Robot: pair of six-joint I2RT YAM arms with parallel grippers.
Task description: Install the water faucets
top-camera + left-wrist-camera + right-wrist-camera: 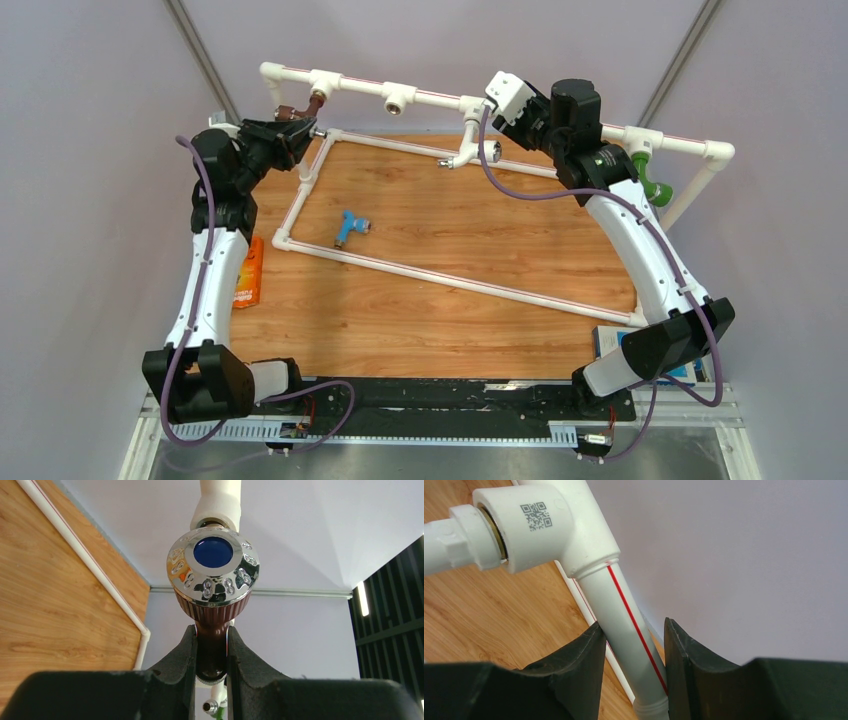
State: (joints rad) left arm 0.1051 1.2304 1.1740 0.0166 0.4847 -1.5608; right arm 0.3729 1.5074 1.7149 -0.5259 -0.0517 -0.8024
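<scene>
Two grips: my left gripper (211, 647) pinched the dark brown faucet (212, 611) narrowly by its stem, and my right gripper (633, 635) clasped the white pipe frame (616, 602).

The dark brown faucet (300, 108), white faucet (465, 152) and green faucet (652, 180) hang at sockets of the pipe frame (440, 100); the light blue faucet (349, 226) lies flat on the table (450, 320), inside the frame.
</scene>
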